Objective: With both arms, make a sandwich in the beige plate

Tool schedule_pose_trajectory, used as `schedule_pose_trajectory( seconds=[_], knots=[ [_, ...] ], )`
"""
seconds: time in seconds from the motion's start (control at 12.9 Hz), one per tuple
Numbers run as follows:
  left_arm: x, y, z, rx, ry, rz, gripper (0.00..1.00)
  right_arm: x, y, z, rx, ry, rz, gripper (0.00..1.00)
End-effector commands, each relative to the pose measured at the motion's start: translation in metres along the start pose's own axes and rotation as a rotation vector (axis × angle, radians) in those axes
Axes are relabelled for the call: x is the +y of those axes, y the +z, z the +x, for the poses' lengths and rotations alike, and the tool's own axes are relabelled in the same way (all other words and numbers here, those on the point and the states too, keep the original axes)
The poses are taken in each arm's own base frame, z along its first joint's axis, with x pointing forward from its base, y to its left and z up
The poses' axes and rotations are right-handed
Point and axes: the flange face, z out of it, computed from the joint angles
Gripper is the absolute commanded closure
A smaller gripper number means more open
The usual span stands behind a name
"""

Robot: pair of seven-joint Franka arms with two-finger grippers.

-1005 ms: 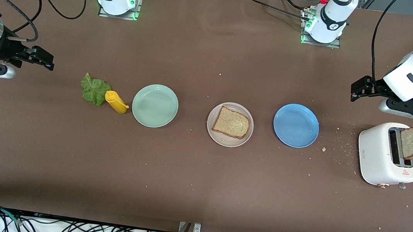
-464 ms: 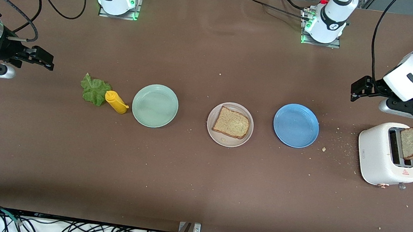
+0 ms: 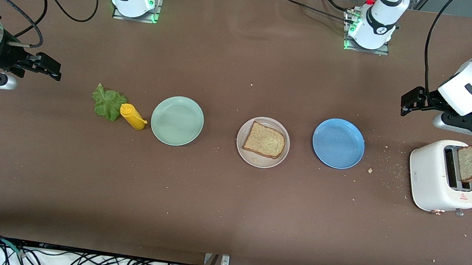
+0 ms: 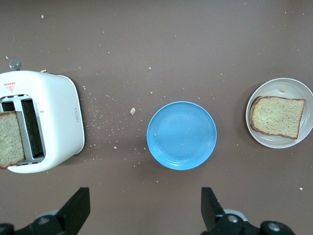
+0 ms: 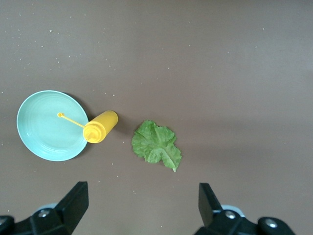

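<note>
Beige plate (image 3: 261, 158) at table centre, between mint plate (image 3: 177, 121) and blue plate (image 3: 338, 143), carrying one bread slice (image 3: 264, 140). Second slice (image 3: 470, 163) upright in toaster (image 3: 433, 177) at the left arm's end of the table; lettuce leaf (image 3: 107, 102) beside mustard bottle (image 3: 132, 116) at the right arm's end. Left gripper (image 4: 145, 210) raised, jaws apart, over bare table near the toaster. Right gripper (image 5: 142, 208) raised, jaws apart, over bare table near the lettuce. Probable next step: lettuce onto the plated slice; best pinched at a ruffled edge, clear of the bottle. No visible change from the earlier frames; both arms waiting.
</note>
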Motion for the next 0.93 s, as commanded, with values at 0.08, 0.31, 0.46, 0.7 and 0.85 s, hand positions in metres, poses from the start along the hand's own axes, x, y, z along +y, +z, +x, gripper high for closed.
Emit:
schedule_pose_trajectory(
  seconds=[0.08, 0.31, 0.46, 0.7, 0.85],
  knots=[
    [0.0001, -0.0056, 0.0015, -0.006, 0.017, 0.000, 0.00, 0.0043, -0.0065, -0.0041, 0.018, -0.005, -0.003, 0.00],
    [0.0009, -0.0054, 0.0014, -0.007, 0.019, 0.000, 0.00, 0.0033, -0.0050, -0.0035, 0.021, -0.007, -0.001, 0.00],
    [0.0009, -0.0054, 0.0014, -0.007, 0.019, 0.000, 0.00, 0.0042, -0.0050, -0.0035, 0.021, -0.007, -0.001, 0.00],
    [0.0009, -0.0044, 0.0000, -0.019, 0.017, 0.001, 0.00, 0.0056, -0.0065, -0.0037, 0.029, -0.029, 0.003, 0.00],
    [-0.0017, -0.0057, 0.0001, -0.018, 0.013, 0.000, 0.00, 0.0076, -0.0066, -0.0036, 0.031, -0.088, 0.009, 0.00]
  ],
)
